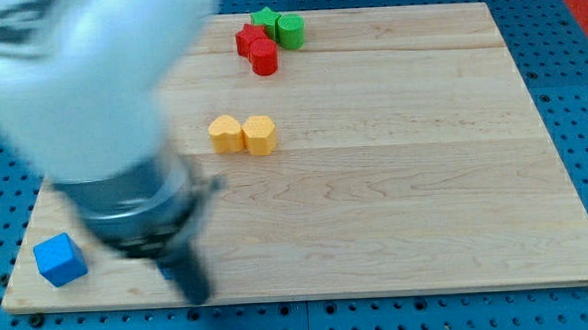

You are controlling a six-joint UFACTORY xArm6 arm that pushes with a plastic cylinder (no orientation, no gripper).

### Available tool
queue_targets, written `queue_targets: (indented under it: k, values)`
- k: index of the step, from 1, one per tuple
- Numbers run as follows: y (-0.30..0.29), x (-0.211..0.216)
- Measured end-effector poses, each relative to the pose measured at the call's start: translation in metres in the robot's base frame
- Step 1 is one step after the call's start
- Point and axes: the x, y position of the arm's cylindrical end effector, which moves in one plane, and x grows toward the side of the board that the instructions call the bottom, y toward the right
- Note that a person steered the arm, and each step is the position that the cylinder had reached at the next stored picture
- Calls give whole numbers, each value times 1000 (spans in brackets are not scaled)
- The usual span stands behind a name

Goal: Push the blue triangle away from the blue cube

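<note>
The blue cube (60,260) lies near the board's bottom left corner. My arm is a large blurred shape over the view's left side. Its dark rod comes down to my tip (195,297), near the board's bottom edge and to the right of the blue cube. A thin sliver of blue (168,274) shows against the rod's left side. It may be the blue triangle, which is otherwise hidden behind the rod. Its shape cannot be made out.
Two yellow blocks (226,134) (259,135) sit side by side left of centre. At the view's top, a red star (250,38), a red cylinder (263,58), a green star (265,21) and a green cylinder (290,30) are clustered. The wooden board (424,179) lies on a blue perforated surface.
</note>
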Motion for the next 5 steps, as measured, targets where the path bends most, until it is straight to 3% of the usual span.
queue_targets:
  k: [1,2,3,4,5]
  values:
    - [39,4]
    - [65,-25]
    - [28,-97]
    - [-69,-99]
    - [-84,-65]
